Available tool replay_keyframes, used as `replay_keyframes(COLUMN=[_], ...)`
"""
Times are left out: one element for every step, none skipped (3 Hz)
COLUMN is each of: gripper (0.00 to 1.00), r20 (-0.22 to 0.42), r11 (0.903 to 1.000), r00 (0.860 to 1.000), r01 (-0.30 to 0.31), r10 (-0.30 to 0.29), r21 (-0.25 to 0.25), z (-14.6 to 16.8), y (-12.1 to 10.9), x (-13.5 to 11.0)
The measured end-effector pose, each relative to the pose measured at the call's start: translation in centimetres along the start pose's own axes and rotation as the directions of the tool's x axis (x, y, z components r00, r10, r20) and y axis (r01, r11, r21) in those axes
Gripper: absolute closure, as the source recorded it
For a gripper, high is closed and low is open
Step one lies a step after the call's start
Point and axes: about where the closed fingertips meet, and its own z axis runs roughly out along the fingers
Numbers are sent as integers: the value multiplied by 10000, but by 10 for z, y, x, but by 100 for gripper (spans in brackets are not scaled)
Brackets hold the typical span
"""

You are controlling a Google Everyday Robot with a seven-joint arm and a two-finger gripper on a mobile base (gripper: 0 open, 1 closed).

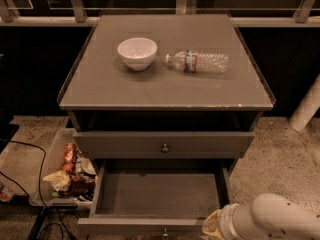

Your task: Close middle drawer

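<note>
We see the middle drawer [159, 196] pulled open below the cabinet top [165, 86], bearing a bowl [137, 52] and bottle [198, 62]; gripper [214, 225] at its front right corner.

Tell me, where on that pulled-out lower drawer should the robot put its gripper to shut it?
Probably the flat front of the middle drawer, near its small knob, coming from the front and pushing straight inward. The drawer stands wide open, so its front faces the robot. The gripper is at the drawer's front right corner.
</note>
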Motion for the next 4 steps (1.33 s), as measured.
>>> replay_keyframes(gripper=[100,100,82,59], r20=[173,278,186,205], r11=[9996,9994,9996,9998], r00=[9998,9996,9997,9997], r01=[-75,-82,-145,-140], r10=[79,91,149,143], r21=[-260,-346,-228,-156], z=[37,65,87,88], y=[15,24,25,22], x=[10,17,27,26])
